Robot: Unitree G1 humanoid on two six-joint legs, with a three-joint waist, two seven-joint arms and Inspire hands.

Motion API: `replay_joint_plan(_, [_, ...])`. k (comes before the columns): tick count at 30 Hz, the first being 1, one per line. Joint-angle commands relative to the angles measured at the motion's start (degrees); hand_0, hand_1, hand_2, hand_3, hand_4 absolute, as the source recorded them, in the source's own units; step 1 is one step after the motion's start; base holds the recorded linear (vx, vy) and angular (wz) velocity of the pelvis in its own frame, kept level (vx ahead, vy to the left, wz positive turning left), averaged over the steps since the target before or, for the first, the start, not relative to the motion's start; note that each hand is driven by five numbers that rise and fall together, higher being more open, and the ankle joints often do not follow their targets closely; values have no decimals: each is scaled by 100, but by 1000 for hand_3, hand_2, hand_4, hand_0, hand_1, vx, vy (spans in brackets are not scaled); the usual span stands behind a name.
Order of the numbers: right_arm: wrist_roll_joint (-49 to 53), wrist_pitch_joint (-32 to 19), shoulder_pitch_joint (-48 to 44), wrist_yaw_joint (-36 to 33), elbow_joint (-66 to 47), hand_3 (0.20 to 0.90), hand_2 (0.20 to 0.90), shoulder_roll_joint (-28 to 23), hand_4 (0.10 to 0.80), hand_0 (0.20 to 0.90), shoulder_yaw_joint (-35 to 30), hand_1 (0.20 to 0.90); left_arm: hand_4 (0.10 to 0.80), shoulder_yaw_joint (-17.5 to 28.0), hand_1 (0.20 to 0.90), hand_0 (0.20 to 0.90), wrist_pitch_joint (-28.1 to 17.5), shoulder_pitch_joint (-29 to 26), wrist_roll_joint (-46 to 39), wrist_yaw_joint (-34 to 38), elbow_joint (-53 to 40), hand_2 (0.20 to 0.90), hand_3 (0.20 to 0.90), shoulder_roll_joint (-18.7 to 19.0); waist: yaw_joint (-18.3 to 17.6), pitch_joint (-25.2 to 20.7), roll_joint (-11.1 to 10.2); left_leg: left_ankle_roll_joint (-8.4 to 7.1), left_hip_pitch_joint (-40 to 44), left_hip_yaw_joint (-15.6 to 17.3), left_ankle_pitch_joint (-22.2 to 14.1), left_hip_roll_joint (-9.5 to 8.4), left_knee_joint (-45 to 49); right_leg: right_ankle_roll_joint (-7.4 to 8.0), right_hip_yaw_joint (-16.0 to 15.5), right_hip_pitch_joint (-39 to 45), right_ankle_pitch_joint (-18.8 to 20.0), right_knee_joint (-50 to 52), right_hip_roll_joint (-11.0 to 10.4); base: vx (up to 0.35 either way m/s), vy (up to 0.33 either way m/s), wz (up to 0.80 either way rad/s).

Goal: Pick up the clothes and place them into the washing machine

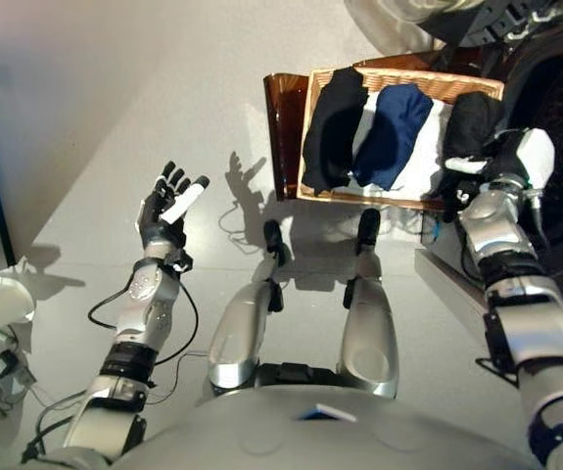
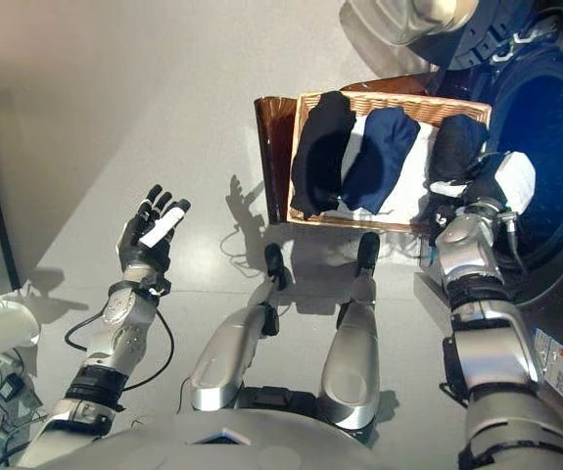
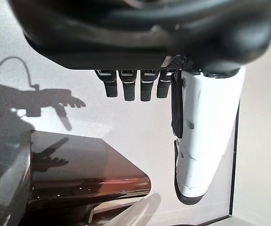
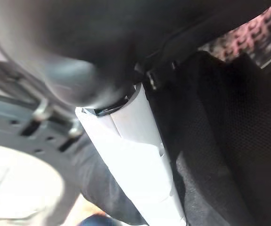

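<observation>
Left hand (image 1: 167,210) sits raised over the bare grey floor (image 1: 85,117) at far left, palm inward, fingers straight and spread, white-covered thumb out, holding nothing; well apart from the clothes. Rectangular woven wicker basket (image 1: 332,75) lies right of centre on a raised brown stand, brown panel along its left side. Inside, left to right: black folded garment (image 1: 332,127), navy blue garment (image 1: 394,132), white cloth (image 1: 428,147) beneath, black bunched garment (image 1: 469,122) at the right end. Clothes look soft, light and limp; best pinched at a bunched fold. Right hand (image 1: 511,157) reaches down at the basket's right end against the black bunched garment; fingers hidden in dark fabric, so grip cannot be told. Dark round washing machine opening (image 2: 545,147) sits far right, beside the basket.
</observation>
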Motion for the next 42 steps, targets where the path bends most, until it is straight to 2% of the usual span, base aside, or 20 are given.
replay_joint_plan(1, [390,-617,171,-438,-627,200,200,88,300,200,-345,200,800,255,900,900,-375,142,193,91,-266,900,900,200,6,-215,-254,-516,103,-125,-90,19,-13,279,88,68,-746,731,-367,17,-16,-6])
replay_joint_plan(7, [1885,-1599,913,-187,-1356,200,200,589,300,200,-893,200,800,339,900,900,-317,268,157,54,-132,900,900,193,-100,-286,-391,-517,230,-113,-113,71,29,282,82,207,-815,737,-337,11,-7,-1])
replay_joint_plan(8, [2769,-2033,1029,77,-1339,200,200,795,300,200,-1021,200,800,353,900,900,-311,292,93,6,-88,900,900,179,-127,-288,-416,-517,287,-118,-146,81,38,282,82,256,-858,753,-326,0,0,0])
replay_joint_plan(9, [2773,-2037,1024,81,-1334,200,200,792,300,200,-1021,200,800,355,900,900,-311,289,92,5,-87,900,900,179,-121,-302,-417,-515,262,-113,-123,82,32,279,88,232,-828,737,-324,14,-14,-3])
replay_joint_plan(11, [4395,-2567,1146,688,-1122,200,200,1093,300,200,-1173,200,800,357,900,900,-288,286,-42,-94,50,900,900,132,-147,-305,-449,-526,324,-114,-160,91,54,270,83,266,-881,773,-313,10,-21,-7])
replay_joint_plan(16, [7027,-3124,800,1497,-485,200,200,1543,300,200,-1526,200,800,267,900,900,-307,210,-271,-170,115,900,900,81,-106,-292,-381,-548,326,-110,-177,63,42,260,95,255,-902,747,-316,1,-7,-2])
replay_joint_plan(17, [7046,-3129,786,1519,-464,200,200,1534,300,200,-1527,200,800,269,900,900,-308,201,-272,-171,117,900,900,81,-103,-291,-382,-546,306,-107,-155,64,43,257,99,238,-873,736,-314,0,0,0])
replay_joint_plan(20, [8192,-3166,396,1734,20,200,200,1704,300,200,-1763,200,800,188,900,900,-298,147,-435,-176,137,900,900,22,-48,-270,-284,-564,317,-122,-148,42,10,259,96,254,-893,730,-338,0,0,0])
replay_joint_plan(21, [8568,-3166,122,1712,281,200,200,1685,300,200,-1888,200,800,116,900,900,-296,130,-507,-188,146,900,900,9,0,-274,-194,-565,299,-117,-138,20,-8,258,100,233,-905,735,-350,0,0,0])
replay_joint_plan(32, [8477,-3301,-572,1512,318,200,200,1185,300,200,-1884,200,800,-155,900,900,-383,121,-490,-271,-112,900,900,83,122,-136,139,-612,45,-56,-41,-1,-44,257,148,-116,-888,803,-364,-5,-6,0])
replay_joint_plan(42, [8202,-3719,-1053,737,350,200,200,584,300,200,-2271,200,800,-295,900,900,-455,194,-586,-194,-235,900,900,171,136,-120,364,-663,-152,-41,-71,1,-44,240,235,-447,-1004,977,-356,2,-7,-1])
